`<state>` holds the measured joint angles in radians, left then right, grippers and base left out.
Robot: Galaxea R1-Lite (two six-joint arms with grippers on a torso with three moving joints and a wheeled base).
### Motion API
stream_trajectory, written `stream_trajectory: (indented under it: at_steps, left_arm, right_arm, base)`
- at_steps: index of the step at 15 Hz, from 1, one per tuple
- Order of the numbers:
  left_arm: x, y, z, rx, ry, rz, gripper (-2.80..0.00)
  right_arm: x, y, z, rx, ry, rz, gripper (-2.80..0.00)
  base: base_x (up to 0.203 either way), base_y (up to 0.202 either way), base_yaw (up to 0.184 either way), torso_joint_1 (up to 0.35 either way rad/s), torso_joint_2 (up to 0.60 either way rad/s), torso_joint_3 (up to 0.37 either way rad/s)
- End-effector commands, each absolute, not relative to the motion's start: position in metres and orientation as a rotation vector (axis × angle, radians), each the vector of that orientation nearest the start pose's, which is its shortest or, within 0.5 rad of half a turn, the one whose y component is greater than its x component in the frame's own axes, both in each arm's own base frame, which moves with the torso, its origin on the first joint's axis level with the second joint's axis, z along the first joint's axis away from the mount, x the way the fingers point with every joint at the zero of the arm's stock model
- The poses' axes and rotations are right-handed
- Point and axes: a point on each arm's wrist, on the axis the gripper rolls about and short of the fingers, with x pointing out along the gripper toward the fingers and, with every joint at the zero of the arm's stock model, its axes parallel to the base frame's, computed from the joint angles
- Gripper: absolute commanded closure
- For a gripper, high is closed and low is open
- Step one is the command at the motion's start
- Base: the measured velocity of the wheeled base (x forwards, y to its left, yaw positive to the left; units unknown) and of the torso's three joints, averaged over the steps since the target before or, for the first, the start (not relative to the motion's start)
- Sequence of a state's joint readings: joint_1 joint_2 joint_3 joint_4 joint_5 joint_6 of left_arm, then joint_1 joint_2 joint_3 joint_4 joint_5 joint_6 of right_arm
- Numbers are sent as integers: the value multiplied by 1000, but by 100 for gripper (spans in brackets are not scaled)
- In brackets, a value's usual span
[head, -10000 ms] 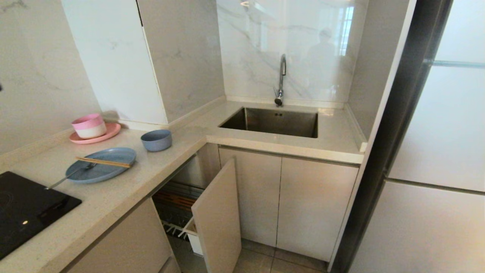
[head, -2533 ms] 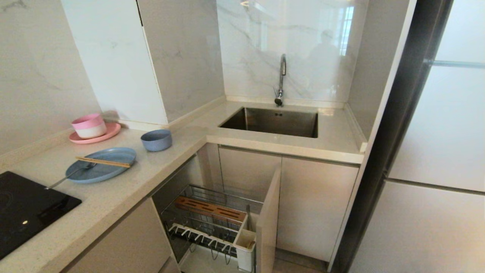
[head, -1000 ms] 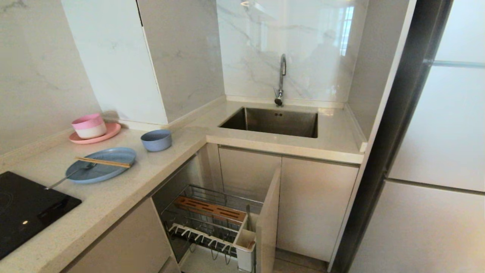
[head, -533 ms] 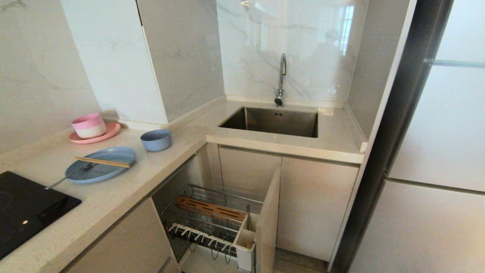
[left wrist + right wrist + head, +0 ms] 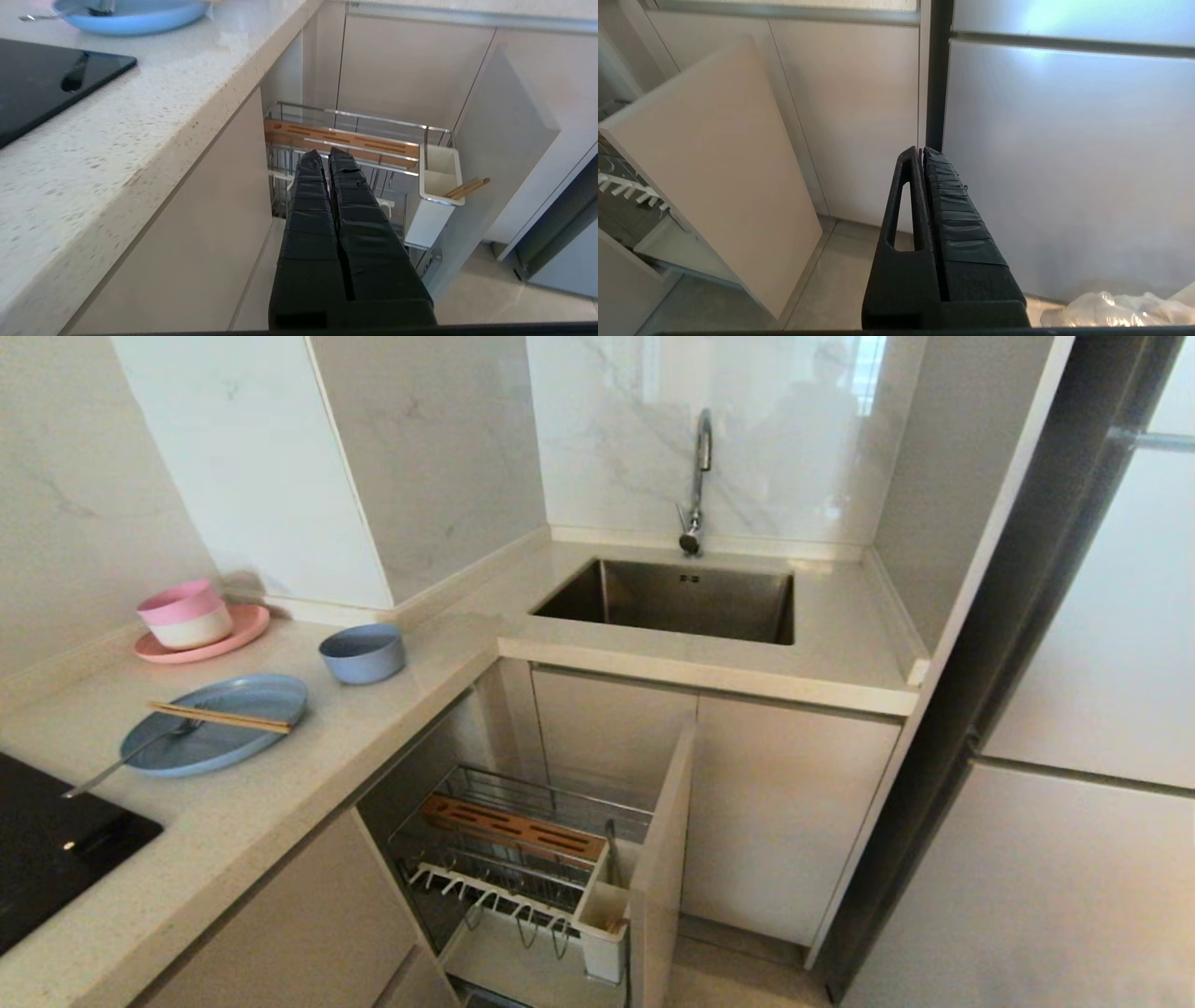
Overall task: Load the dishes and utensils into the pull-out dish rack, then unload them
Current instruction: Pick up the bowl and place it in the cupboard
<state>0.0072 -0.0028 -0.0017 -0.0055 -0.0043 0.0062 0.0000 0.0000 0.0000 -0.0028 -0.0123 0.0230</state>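
On the counter's left stretch stand a pale-blue bowl and a pale-blue plate. Wooden chopsticks lie across the plate, and a silver utensil leans over its near rim. The pull-out dish rack stands pulled out below the counter, showing its wooden bar, white utensil cup and beige front panel. Wooden sticks poke from the cup. My left gripper is shut and empty, low before the rack. The right gripper, shut and empty, faces the cabinet doors. Neither arm shows in the head view.
A pink-and-white bowl sits on a pink plate at the back left. A black cooktop fills the near left counter. The steel sink and faucet are behind the rack. A tall pale fridge front walls the right side.
The rack came out from about half out to fully pulled out several seconds ago. In the last half second the whole head view shifted, so the camera moved; the dishes stayed put.
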Motion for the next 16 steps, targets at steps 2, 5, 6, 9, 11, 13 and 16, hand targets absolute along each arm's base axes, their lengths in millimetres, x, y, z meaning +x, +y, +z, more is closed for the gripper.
stream_trajectory:
  at_steps: [2,5,6,9,11,13,16]
  left_arm:
    - [-23,0,76,6,-11,3,0]
    - [-23,0,77,6,-12,3,0]
    - [-23,0,77,6,-12,3,0]
    - [-23,0,77,6,-12,3,0]
    - [-23,0,77,6,-12,3,0]
    - [-23,0,77,6,-14,3,0]
    - [-23,0,77,6,-13,3,0]
  right_arm:
    - [-23,0,76,23,-2,-12,0]
    - [-23,0,76,23,-2,-12,0]
    - [-23,0,76,23,-3,-12,0]
    - [-23,0,76,23,-2,-12,0]
    - [-23,0,76,23,-2,-12,0]
    - [-23,0,76,23,-2,-12,0]
    - [-23,0,76,23,-3,-12,0]
  base:
    - [0,0,0,3,4,-198]
    - [0,0,0,8,4,-196]
    - [0,0,0,3,2,-193]
    - [0,0,0,7,0,-203]
    - [0,0,0,5,5,-193]
    - [0,0,0,3,2,-197]
    - [0,0,0,2,1,-197]
